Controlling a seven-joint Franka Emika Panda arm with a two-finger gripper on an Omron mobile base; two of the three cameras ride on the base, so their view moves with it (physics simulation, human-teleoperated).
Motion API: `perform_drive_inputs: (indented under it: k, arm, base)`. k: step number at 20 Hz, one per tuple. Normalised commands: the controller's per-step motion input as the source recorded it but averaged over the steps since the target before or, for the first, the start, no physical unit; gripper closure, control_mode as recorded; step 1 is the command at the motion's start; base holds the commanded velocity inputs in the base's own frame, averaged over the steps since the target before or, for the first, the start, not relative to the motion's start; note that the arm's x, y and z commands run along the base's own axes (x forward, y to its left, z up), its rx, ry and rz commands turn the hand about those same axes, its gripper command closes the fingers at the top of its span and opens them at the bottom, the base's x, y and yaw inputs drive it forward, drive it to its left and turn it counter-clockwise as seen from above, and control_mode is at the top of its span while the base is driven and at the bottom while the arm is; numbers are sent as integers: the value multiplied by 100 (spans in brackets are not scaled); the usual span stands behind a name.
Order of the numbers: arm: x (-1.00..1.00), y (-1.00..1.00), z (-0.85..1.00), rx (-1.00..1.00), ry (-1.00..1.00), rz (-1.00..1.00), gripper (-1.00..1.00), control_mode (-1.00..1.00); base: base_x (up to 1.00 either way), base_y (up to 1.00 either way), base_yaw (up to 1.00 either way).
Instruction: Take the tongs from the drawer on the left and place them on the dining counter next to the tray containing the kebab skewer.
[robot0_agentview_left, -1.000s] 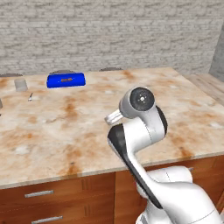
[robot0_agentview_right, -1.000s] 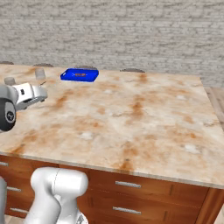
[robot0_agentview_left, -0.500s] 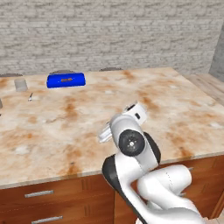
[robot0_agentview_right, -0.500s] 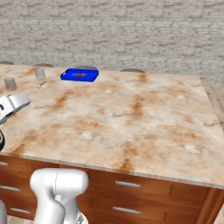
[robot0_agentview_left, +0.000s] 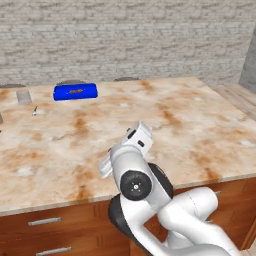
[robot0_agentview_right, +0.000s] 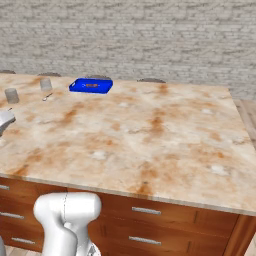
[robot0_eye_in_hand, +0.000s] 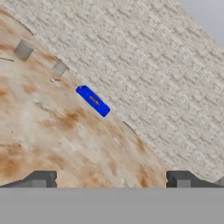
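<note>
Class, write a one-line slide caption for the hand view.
Open gripper looks across the marble dining counter toward the blue tray by the brick wall.

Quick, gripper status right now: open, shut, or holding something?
Gripper: open, fingertips spread wide apart, nothing between them; no tongs held.

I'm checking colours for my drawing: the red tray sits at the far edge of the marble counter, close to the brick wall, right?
Not quite: the tray is bright blue, not red. It does sit at the far edge of the marble counter, close to the brick wall. The right base view shows this.
</note>
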Motion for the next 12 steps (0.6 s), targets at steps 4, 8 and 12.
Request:
perform_drive_inputs:
  k: [4, 8, 12]
  arm:
    - [-11, 38, -11, -16, 0, 10, -100, -100]
    - [-11, 19, -14, -18, 0, 3, -100, -100]
    - [-27, 25, -28, -20, 0, 0, -100, -100]
  base:
    - [0, 0, 0]
    - [0, 0, 0]
    - [0, 0, 0]
